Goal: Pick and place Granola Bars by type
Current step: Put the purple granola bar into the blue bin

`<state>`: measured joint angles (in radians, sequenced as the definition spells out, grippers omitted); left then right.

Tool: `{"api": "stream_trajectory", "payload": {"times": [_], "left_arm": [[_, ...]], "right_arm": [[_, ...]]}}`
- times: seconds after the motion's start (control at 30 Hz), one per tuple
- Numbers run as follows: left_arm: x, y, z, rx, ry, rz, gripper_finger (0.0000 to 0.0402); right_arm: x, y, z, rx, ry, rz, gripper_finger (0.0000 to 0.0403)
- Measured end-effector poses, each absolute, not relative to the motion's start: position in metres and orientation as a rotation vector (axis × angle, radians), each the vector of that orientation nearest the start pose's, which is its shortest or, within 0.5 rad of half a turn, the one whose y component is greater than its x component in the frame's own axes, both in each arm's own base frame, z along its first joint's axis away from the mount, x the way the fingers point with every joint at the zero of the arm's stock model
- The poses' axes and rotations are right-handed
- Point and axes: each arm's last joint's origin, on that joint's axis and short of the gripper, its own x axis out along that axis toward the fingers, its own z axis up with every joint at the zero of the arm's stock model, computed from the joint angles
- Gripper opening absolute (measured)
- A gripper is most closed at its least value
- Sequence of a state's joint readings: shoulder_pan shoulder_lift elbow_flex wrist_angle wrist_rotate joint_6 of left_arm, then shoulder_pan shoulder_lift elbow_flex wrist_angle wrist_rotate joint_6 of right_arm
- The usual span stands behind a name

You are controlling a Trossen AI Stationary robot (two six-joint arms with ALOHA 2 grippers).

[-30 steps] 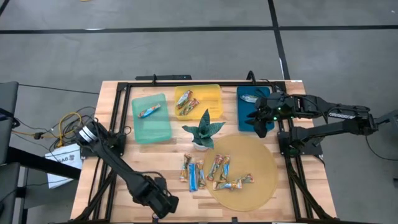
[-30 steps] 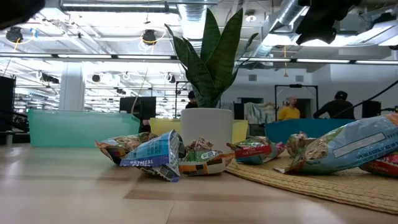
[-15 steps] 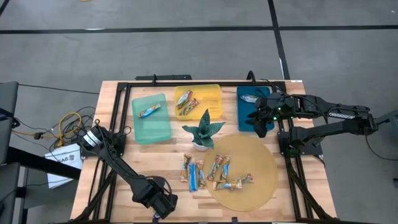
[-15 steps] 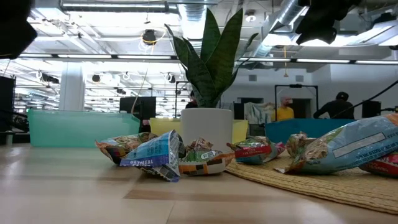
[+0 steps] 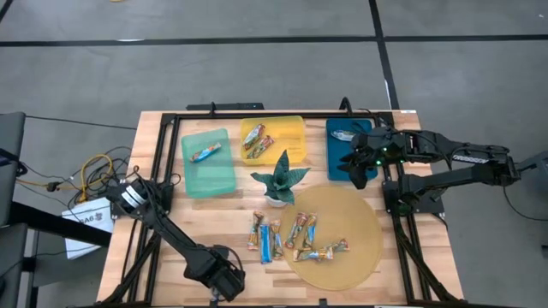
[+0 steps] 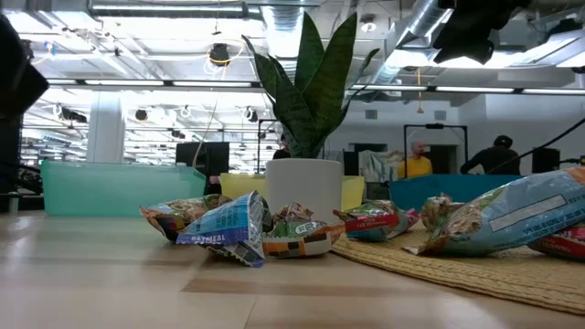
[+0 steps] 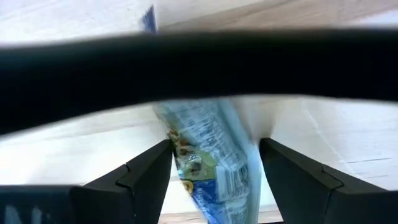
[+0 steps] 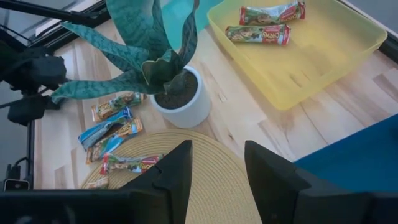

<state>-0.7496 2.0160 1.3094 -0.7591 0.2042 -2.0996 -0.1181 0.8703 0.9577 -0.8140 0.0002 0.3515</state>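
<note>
A pale wooden counter (image 5: 171, 214) stands on a grey floor crossed by dark lines. Along its far side sit three trays: a teal tray (image 5: 208, 162) holding one bar, a yellow tray (image 5: 287, 133) holding two bars with red and green wrappers (image 8: 258, 33), and a blue tray (image 5: 338, 150) holding a pale bar (image 5: 342, 134). A green spiky plant in a white pot (image 5: 279, 182) stands in the middle. Near it lies a round woven mat (image 5: 351, 239). The remaining Granola Bars (image 5: 295, 238), blue and orange-brown, lie in a loose cluster at the mat's left edge and on the bare wood just beside it.

The left gripper (image 5: 224, 281) is low at the near edge of the counter; its fingers (image 7: 143, 180) are spread, with a blue-wrapped bar (image 7: 211, 155) showing between them, and whether they touch it cannot be told. The right gripper (image 5: 358, 161) hovers over the blue tray, its fingers (image 8: 177, 177) parted and holding nothing.

Seen from counter height, the room behind is an open workshop with ceiling ducts, bright strip lights and people standing far off, one in a yellow top (image 6: 421, 163). A crumpled blue wrapper (image 6: 224, 228) reads "OATMEAL"; other print is too small to read
</note>
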Motion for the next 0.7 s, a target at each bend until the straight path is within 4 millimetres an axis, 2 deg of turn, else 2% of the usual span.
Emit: {"api": "stream_trajectory", "payload": {"times": [0.27,0.7], "left_arm": [[0.269,-0.258,0.131,-1.138,1.482,0.955,0.0228],[0.277,-0.262,0.141,-1.084,1.392,0.882,0.0076]], "right_arm": [[0.161,-0.019,0.323,0.378,0.688,-0.238,0.0138],[0.161,-0.019,0.323,0.399,0.683,-0.242,0.0134]]}}
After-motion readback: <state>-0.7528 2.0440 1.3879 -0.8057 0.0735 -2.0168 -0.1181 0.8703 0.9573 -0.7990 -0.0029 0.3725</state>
